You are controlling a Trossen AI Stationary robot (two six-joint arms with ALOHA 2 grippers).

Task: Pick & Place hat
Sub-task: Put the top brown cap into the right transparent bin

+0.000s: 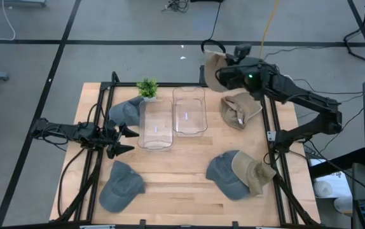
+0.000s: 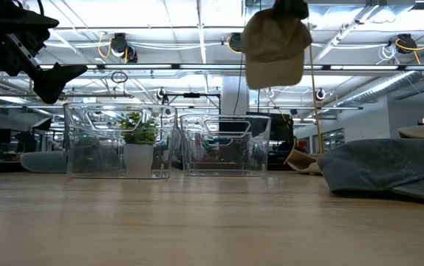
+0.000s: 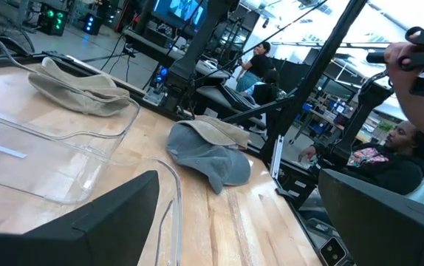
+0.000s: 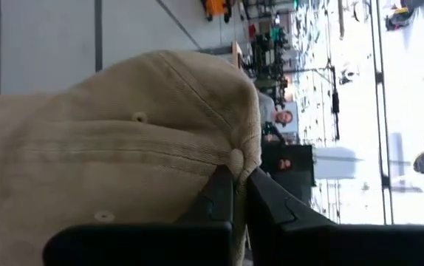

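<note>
My right gripper [image 1: 226, 75] is shut on a tan cap [image 1: 213, 69], held high over the table's far side near the right clear bin [image 1: 189, 111]. In the low view the tan cap [image 2: 274, 48] hangs under the right gripper [image 2: 289, 9], above that bin [image 2: 225, 144]. My left gripper [image 1: 124, 140] hovers open beside the left clear bin [image 1: 155, 124], touching nothing. In its wrist view the left gripper [image 3: 241, 222] looks past that bin's rim [image 3: 86, 159]. My right gripper pinches the tan cap's crown beside its top button [image 4: 235, 159] between the two fingertips [image 4: 218, 193]. A fold of the cloth sits between them. The cap is lifted clear of the table and hangs below the gripper, with the brim downward [image 2: 275, 72].
Other caps lie on the table: blue-grey ones far left [image 1: 124, 111] and near left [image 1: 120, 188], a tan one far right [image 1: 240, 109], and a blue and tan pair near right [image 1: 240, 173]. A small potted plant [image 1: 147, 88] stands behind the left bin. People sit beyond the table [image 3: 389, 151].
</note>
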